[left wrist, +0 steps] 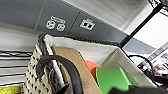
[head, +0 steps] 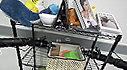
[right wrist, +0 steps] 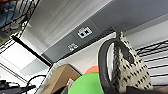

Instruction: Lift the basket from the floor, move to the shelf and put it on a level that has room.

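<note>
Woven basket between the two claws, at the shelf's second level, under the top tier of plush toys and books. Resting on the wire grid or hanging just above it: cannot tell.

Handling, as judged: light; weave semi-stiff, white lining soft and loose over the rim. Load small: cardboard piece, green piece, orange piece. Apt to tip if one end drops. Best hold: the dark loop handle at each short end, or the rim there.

Left claw at the basket's left end, right claw at its right end, both level with the rim. Handles loom large just before each wrist camera. Fingers hidden; clenched on the handles or released, cannot tell for either claw. Wall sockets beyond the basket.
</note>
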Available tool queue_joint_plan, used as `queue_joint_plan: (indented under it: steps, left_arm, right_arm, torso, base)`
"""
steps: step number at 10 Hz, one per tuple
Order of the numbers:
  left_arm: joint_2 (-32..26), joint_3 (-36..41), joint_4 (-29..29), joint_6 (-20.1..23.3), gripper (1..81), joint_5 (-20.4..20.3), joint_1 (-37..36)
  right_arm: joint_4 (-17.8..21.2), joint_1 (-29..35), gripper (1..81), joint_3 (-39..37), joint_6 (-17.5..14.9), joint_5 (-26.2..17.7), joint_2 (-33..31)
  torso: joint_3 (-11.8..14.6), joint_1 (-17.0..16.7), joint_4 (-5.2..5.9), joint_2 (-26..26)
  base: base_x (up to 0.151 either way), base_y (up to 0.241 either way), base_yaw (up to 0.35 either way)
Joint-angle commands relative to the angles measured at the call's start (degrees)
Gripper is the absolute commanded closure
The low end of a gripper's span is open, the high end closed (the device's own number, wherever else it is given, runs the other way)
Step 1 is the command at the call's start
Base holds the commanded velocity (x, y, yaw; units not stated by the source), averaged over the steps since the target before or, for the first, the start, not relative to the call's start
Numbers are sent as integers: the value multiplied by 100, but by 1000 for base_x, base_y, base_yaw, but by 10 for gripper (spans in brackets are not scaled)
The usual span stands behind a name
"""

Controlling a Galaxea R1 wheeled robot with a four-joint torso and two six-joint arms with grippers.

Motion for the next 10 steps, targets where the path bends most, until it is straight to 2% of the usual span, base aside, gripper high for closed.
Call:
queue_joint_plan:
  steps: [1,4,9,10]
  left_arm:
    - [-821,821,37,-40,10,-72,-993]
    - [-1629,1278,46,-40,10,-98,-800]
    - [-2667,2782,11,-66,10,-98,-335]
    - [-2834,2957,-216,-364,10,-2,-229]
  right_arm:
    - [64,958,10,981,149,14,-865]
    - [55,826,10,1755,149,40,-1621]
    - [90,238,10,2837,184,5,-2712]
    - [187,132,10,2977,271,-56,-2983]
  torso:
    - [0,0,0,0]
    - [2,0,0,0]
    - [5,-2,0,0]
    - [5,-2,0,0]
  base:
    - [0,0,0]
    - [0,0,0]
    - [0,0,0]
    - [0,0,0]
